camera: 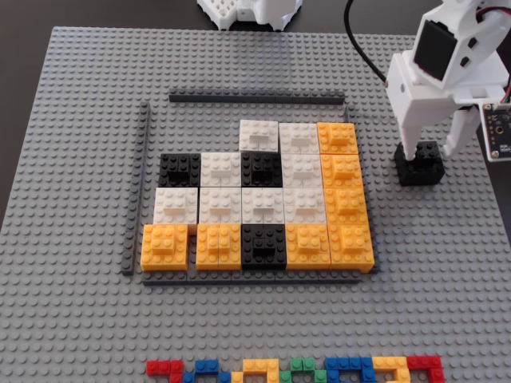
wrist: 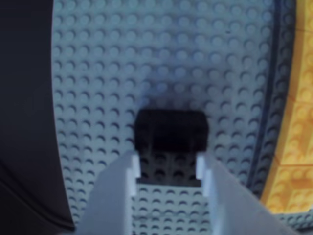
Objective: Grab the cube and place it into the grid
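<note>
Grey studded baseplate on dark table, white gripper straddling black cube, beside grid

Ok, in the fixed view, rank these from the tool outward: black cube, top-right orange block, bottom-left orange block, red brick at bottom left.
1. Black cube, at the tool.
2. Top-right orange block, grid's near corner.
3. Bottom-left orange block, grid's far corner.
4. Red brick, bottom edge.
</note>
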